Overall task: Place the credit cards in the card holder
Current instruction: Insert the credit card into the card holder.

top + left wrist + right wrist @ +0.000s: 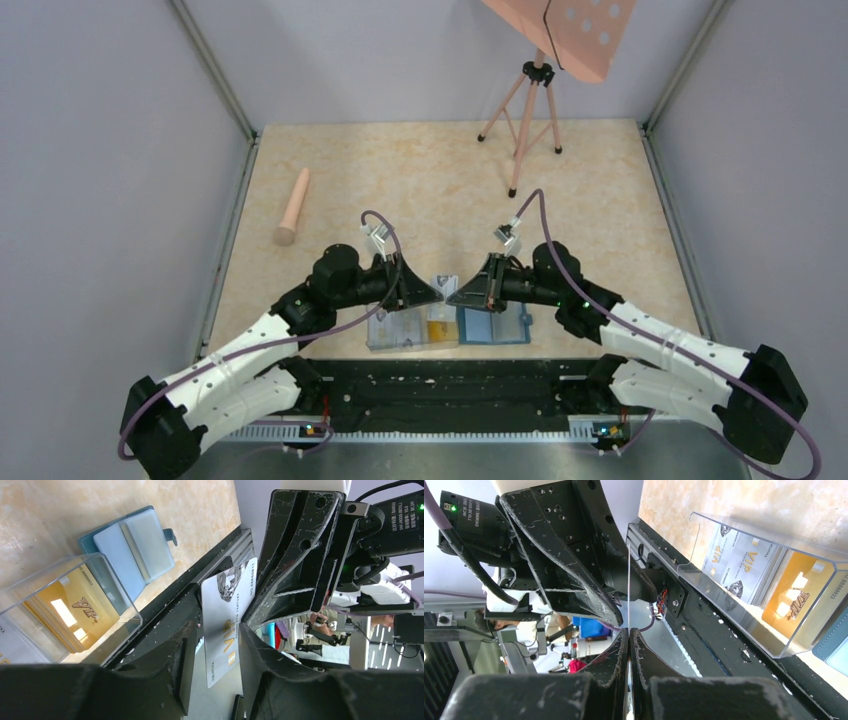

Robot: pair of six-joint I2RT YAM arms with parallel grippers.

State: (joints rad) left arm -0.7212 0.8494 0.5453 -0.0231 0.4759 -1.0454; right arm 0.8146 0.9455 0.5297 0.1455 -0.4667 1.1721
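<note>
A white credit card [225, 615] with gold VIP lettering hangs in the air above the table's near edge. My right gripper [629, 630] is shut on its faces, so the card [628, 590] appears edge-on there. My left gripper [220, 625] straddles the card's long edges: the right finger overlaps one edge and a narrow gap shows at the left finger. Both grippers [432, 293] [458, 295] meet tip to tip. The teal card holder [135, 545] [495, 325] lies open on the table beside the clear box [70, 605], which holds a gold card [794, 600] and white cards [739, 560].
A black rail [440, 385] runs along the near edge under the grippers. A beige cylinder [293, 207] lies at the left. A pink tripod [525, 120] stands at the back right. Grey walls close in the sides.
</note>
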